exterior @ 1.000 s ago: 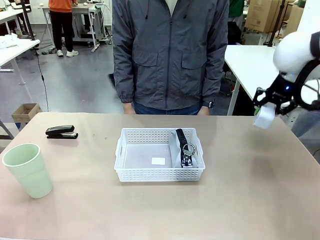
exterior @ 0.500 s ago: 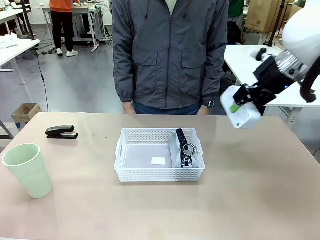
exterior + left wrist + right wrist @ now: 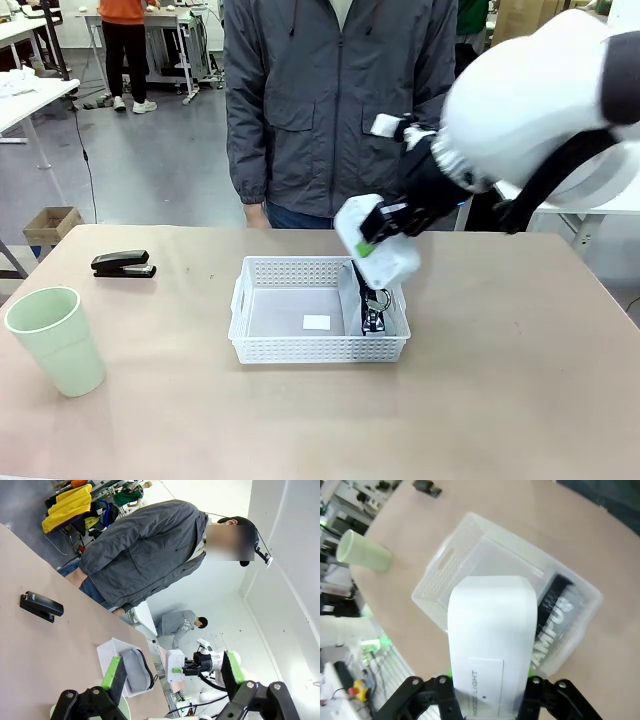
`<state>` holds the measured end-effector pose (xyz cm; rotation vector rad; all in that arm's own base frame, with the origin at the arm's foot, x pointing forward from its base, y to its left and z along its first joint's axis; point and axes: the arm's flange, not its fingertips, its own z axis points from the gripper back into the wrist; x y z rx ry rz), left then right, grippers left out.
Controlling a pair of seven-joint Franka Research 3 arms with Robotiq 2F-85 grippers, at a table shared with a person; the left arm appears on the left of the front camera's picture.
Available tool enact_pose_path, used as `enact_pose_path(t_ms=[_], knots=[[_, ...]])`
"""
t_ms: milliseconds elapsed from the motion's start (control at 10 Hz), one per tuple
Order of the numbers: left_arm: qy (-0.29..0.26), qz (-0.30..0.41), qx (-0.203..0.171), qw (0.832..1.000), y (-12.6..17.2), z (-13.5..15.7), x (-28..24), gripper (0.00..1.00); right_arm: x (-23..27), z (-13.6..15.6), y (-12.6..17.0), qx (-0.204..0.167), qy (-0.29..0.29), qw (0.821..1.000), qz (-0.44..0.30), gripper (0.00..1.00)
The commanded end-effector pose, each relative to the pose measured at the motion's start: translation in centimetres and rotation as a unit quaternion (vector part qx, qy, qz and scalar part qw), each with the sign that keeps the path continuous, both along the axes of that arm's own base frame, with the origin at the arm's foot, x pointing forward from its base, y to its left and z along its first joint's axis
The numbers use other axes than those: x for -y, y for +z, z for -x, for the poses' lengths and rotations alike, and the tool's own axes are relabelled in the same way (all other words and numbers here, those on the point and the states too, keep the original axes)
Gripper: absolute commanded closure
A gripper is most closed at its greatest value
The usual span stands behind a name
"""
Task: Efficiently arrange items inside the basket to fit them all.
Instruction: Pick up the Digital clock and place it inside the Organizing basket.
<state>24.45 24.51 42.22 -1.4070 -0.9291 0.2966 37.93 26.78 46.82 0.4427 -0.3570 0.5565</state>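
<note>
Front, left wrist and right wrist views of a table (image 3: 500, 390) with a person (image 3: 340, 110) standing at its far side. The right gripper (image 3: 374, 238) was clenched on the block (image 3: 397, 264), gripping it across its narrow sides near one end. In the front view the block hung tilted in the air over the right end of the basket (image 3: 300, 350), its long axis slanting from upper left to lower right. In the right wrist view that axis ran straight out along the fingers, the free end pointing down toward the basket and the labelled end lying nearest the gripper. Whether the block touched anything below could not be told. The basket sat at the middle of the table with its long axis running left to right. The pouch (image 3: 554, 611) stood on edge inside it against the right wall, black edge and ring pull uppermost, long axis running from the near wall to the far wall. The rest of the basket floor lay bare apart from a small white patch (image 3: 316, 322). The stapler (image 3: 123, 264) lay flat near the table's far left corner, well apart from the basket, long axis left to right. The cup (image 3: 55, 340) stood upright, mouth up, at the near left. The left gripper (image 3: 170, 672) was released, its jaws spread wide and empty above the table.
</note>
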Motion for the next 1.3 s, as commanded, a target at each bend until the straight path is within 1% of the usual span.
enact_pose_path(t_ms=[0, 100, 200, 400, 500, 600, 800, 900, 1000, 1200], knots=[[0.000, -0.001, 0.012, 1.000, 0.2, 0.0, 0.0, 0.00, -4.7, -0.3, -2.2, 0.061, 0.008, 0.998, 0.005, 0.99], [0.000, -0.001, 0.012, 1.000, 0.2, 0.0, 0.0, 0.00, -7.3, -0.2, -3.3, 0.058, 0.031, 0.997, 0.029, 0.99], [0.000, -0.001, 0.012, 1.000, 0.2, 0.0, 0.0, 0.00, -9.6, -0.3, -4.5, 0.048, 0.036, 0.997, 0.052, 0.99], [0.000, -0.001, 0.012, 1.000, 0.2, 0.0, 0.0, 0.00, -12.4, -0.6, -7.9, 0.052, 0.047, 0.993, 0.098, 0.99], [0.000, -0.001, 0.012, 1.000, 0.2, 0.0, 0.0, 0.00, -13.1, -0.7, -9.7, 0.074, 0.059, 0.989, 0.111, 0.99], [0.000, -0.001, 0.012, 1.000, 0.2, 0.0, 0.0, 0.00, -13.6, -0.9, -10.7, 0.086, 0.072, 0.985, 0.128, 0.99], [0.000, -0.001, 0.012, 1.000, 0.2, 0.0, 0.0, 0.00, -14.3, -1.7, -12.3, 0.090, 0.096, 0.976, 0.172, 0.99], [0.000, -0.001, 0.012, 1.000, 0.2, 0.0, 0.0, 0.00, -14.5, -2.3, -13.2, 0.064, 0.096, 0.975, 0.190, 0.99], [0.000, -0.001, 0.012, 1.000, 0.2, 0.0, 0.0, 0.00, -14.6, -2.7, -14.0, 0.057, 0.093, 0.976, 0.191, 0.99], [0.000, -0.001, 0.012, 1.000, 0.2, 0.0, 0.0, 0.00, -14.7, -3.1, -14.2, 0.060, 0.081, 0.977, 0.188, 0.99]])
